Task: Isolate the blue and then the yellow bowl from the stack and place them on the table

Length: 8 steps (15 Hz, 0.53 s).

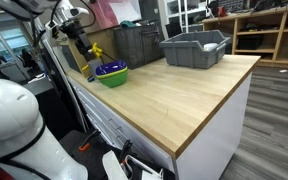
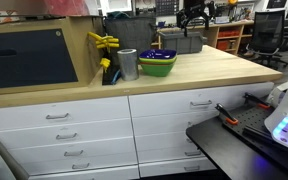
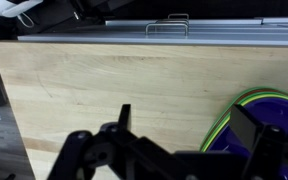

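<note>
- Wooden tabletop (image 3: 104, 80) at 9 o'clock offers room to set bowls down.
- Gripper (image 3: 184, 112) hangs empty with its jaws spread, probably ready for a rim grasp.
- Bowl stack (image 3: 246, 108) sits at 4 o'clock, with the blue bowl (image 3: 279, 135) nested inside and not yet lifted.

Four nested bowls (image 1: 111, 74), one grey bin (image 1: 195, 48), one metal cup (image 2: 127, 63)

A grey plastic bin (image 1: 194, 48) sits on the light wooden table (image 1: 174, 95) near a corner, and a dark slatted crate (image 1: 134, 42) stands just beside it. In an exterior view, a silver metal cup (image 2: 127, 63) stands upright next to a yellow pronged object (image 2: 103, 42). White drawers (image 2: 69, 120) with metal handles fill the table's front. Wooden shelving (image 1: 259, 30) stands in the background.
</note>
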Tool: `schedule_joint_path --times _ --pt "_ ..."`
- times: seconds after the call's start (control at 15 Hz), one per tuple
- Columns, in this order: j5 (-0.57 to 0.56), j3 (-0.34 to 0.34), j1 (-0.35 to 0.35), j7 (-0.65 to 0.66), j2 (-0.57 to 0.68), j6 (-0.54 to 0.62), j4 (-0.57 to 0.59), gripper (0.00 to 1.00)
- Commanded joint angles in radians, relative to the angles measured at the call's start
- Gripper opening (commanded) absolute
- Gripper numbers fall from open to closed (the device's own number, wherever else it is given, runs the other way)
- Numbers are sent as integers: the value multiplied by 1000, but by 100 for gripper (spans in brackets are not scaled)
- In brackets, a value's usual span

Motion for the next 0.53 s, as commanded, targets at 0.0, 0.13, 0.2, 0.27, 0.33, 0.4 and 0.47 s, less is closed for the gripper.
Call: schedule_joint_path --times 0.0,0.13,0.2,0.27,0.33,0.4,0.47 --pt "2 -37 -12 46 136 34 68 100" --pt "10 -57 -5 51 204 56 95 100" --pt "12 -66 -1 52 233 66 110 100" --pt "10 -73 2 52 270 78 134 100" --pt "9 -80 6 51 301 88 157 100" --pt "8 -90 9 47 334 98 185 100" --pt "7 -99 13 45 361 103 211 100"
